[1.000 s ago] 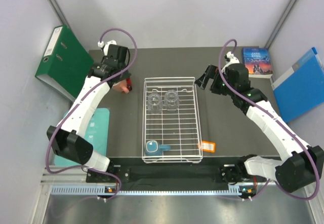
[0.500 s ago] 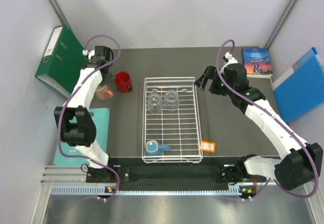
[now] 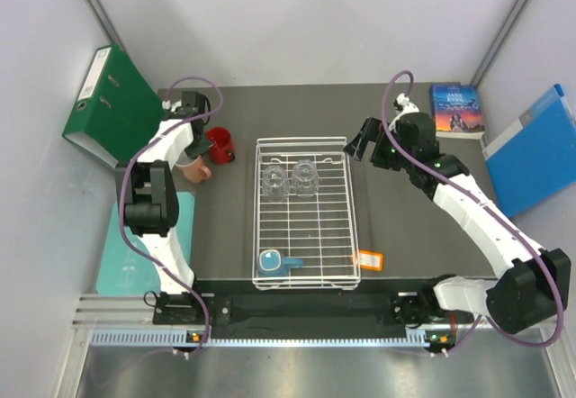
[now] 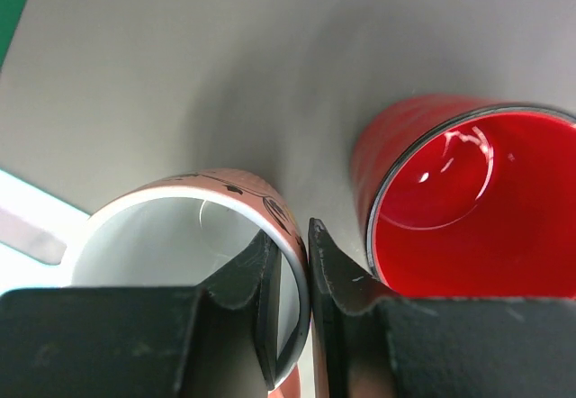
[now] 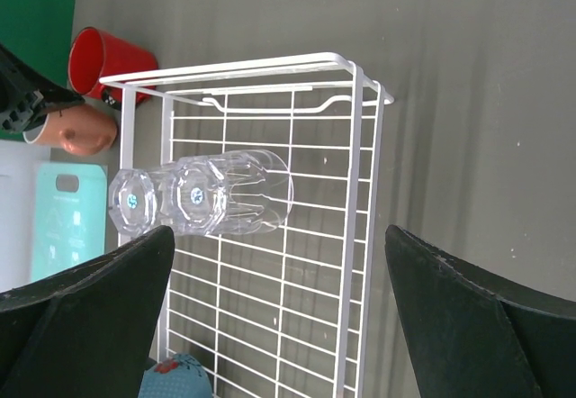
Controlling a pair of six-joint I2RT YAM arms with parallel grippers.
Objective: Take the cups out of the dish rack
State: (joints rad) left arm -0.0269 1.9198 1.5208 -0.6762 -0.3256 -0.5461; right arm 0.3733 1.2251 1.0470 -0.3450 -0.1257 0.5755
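1 pink mug (image 4: 175, 236): rim betw L gripper (image 4: 292, 236) jaws | red mug (image 4: 450, 191) adj.

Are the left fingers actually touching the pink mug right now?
Touching. The left wrist view shows the left gripper closed on the pink mug: its fingers pinch the wall, one inside the rim and one outside.

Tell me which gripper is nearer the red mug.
Left gripper: its fingers pinch the salmon-pink mug's rim right beside the red mug; the right gripper hangs open across the dish rack.
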